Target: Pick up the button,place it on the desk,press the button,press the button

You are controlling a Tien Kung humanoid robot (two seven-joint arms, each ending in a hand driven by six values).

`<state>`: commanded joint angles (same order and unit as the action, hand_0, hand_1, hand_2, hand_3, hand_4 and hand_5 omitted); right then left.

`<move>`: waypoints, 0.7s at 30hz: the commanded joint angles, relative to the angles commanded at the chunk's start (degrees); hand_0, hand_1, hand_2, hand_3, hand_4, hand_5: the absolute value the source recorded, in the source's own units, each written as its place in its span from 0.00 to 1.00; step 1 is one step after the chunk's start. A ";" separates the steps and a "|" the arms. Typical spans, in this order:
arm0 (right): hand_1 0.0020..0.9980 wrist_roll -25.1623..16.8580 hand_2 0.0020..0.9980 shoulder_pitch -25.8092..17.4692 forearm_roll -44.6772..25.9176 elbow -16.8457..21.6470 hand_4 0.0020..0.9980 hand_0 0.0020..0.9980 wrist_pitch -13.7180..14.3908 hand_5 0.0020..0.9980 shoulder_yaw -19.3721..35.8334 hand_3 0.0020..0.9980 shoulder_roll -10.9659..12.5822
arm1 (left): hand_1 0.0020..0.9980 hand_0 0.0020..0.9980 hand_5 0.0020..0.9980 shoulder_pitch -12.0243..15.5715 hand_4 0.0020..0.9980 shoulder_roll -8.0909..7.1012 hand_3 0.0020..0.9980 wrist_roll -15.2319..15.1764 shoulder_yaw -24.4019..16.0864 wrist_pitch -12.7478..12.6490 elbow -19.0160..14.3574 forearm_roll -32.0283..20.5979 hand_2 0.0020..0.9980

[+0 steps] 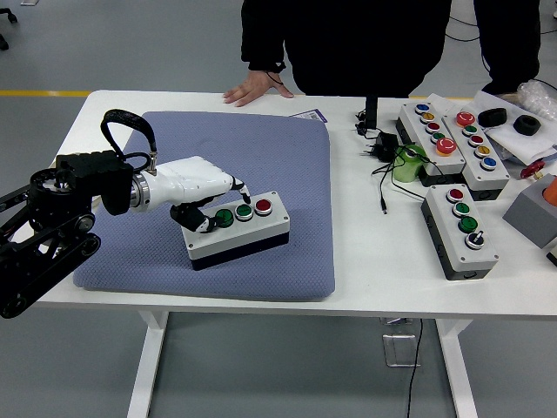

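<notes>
The grey three-button control box [235,228] sits flat on the blue padded mat [261,157], steady for pressing. The white left hand [191,190] hovers over its left end, fingers [228,187] loosely curled, gripping nothing, ready to poke downward.

A grey button box [237,230] with two green buttons and a red one lies slanted on a blue-grey cushion [261,157] on the white table [365,261]. The left hand [193,187], white with dark fingertips, hangs over the box's left end, fingers curled down near it. At the far edge a person's hand [254,89] rests flat. More button boxes [459,231] lie to the right.
</notes>
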<state>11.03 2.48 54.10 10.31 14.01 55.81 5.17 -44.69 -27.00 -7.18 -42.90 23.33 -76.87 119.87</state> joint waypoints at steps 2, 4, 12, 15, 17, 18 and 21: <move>0.73 0.04 0.74 -0.01 0.15 0.00 0.20 0.77 0.00 0.15 0.11 0.59 -0.02 | 0.00 0.00 0.00 -0.04 0.59 -0.19 0.75 -0.02 0.20 0.13 -0.05 0.15 0.04; 0.73 0.04 0.74 -0.04 0.16 0.00 0.20 0.77 0.00 0.15 0.12 0.59 -0.03 | 0.00 0.00 0.00 -0.05 0.60 -0.36 0.74 -0.01 0.38 0.21 -0.15 0.19 0.04; 0.73 0.05 0.74 -0.06 0.23 0.00 0.20 0.77 0.00 0.15 0.23 0.59 -0.04 | 0.00 0.00 0.00 -0.11 0.59 -0.52 0.74 0.26 1.23 0.81 -0.07 0.34 0.04; 0.73 0.04 0.74 -0.06 0.11 0.00 0.20 0.77 0.02 0.15 0.15 0.59 -0.03 | 0.00 0.00 0.00 -0.05 0.60 -0.54 0.74 0.34 1.57 1.06 0.03 0.37 0.04; 0.73 0.05 0.74 -0.05 0.12 0.00 0.20 0.77 0.02 0.15 0.12 0.59 -0.03 | 0.00 0.00 0.00 -0.13 0.60 -0.53 0.74 0.41 1.92 1.28 0.18 0.36 0.04; 0.73 0.05 0.74 -0.05 0.11 0.00 0.20 0.77 0.02 0.15 0.10 0.59 -0.02 | 0.00 0.00 0.00 -0.20 0.60 -0.54 0.74 0.47 2.19 1.48 0.26 0.36 0.04; 0.73 0.03 0.74 -0.07 0.10 0.00 0.20 0.77 0.01 0.15 0.08 0.59 0.00 | 0.00 0.00 0.00 -0.21 0.60 -0.36 0.74 0.68 2.57 1.95 0.61 0.45 0.04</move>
<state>11.06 2.41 54.20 10.31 14.02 55.89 5.17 -44.90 -27.35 -6.50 -40.33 25.28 -76.26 120.32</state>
